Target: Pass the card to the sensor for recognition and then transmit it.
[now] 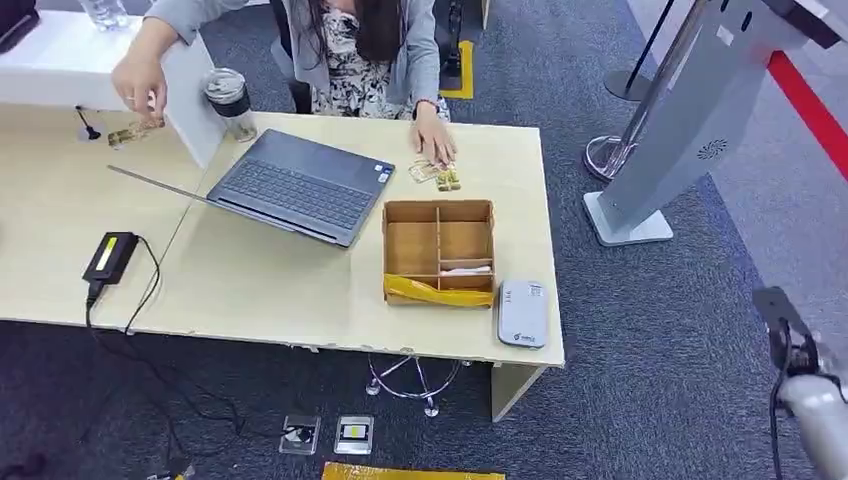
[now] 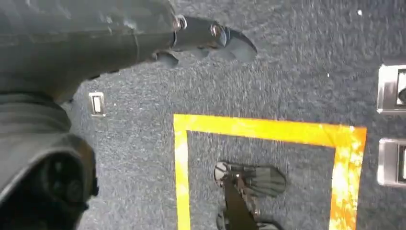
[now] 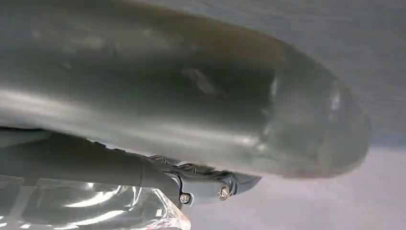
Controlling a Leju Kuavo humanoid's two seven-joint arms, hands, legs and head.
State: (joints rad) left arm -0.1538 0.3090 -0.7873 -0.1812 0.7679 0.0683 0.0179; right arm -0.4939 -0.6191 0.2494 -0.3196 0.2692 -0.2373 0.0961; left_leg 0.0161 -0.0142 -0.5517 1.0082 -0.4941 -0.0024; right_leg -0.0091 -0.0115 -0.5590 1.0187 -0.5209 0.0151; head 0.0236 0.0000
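Two small cards (image 1: 437, 174) in clear sleeves with gold print lie flat on the far side of the pale wooden counter (image 1: 260, 285). They sit side by side under a person's fingertips (image 1: 432, 140), and their long sides run roughly along the counter's far edge. A third card (image 1: 135, 131) of the same kind is held up over the far left of the counter by the person's other hand (image 1: 140, 78). Its long axis runs left to right, with the right end tilted slightly away from the robot.

Just nearer than the two cards stands an open wooden box (image 1: 438, 250) with dividers and a yellow strip across its near compartment. Just beside the box's near right corner lies the grey and white card sensor (image 1: 522, 312), flat, with its long axis running from near to far.

An open laptop (image 1: 300, 187) sits to the left of the box. A lidded cup (image 1: 229, 100) stands behind it, and a black power brick (image 1: 110, 256) with a cable lies at the counter's left.

The right arm (image 1: 810, 400) hangs low, well to the right of the counter. In the right wrist view, the right robot hand (image 3: 191, 105) shows a thick thumb, and a clear glossy piece (image 3: 95, 206) lies close under its darker fingers. I cannot tell whether it is gripped.

The left robot hand (image 2: 143, 33) hangs over dark carpet marked with yellow tape (image 2: 268, 129). Its fingers (image 2: 225, 38) are stretched out and hold nothing.
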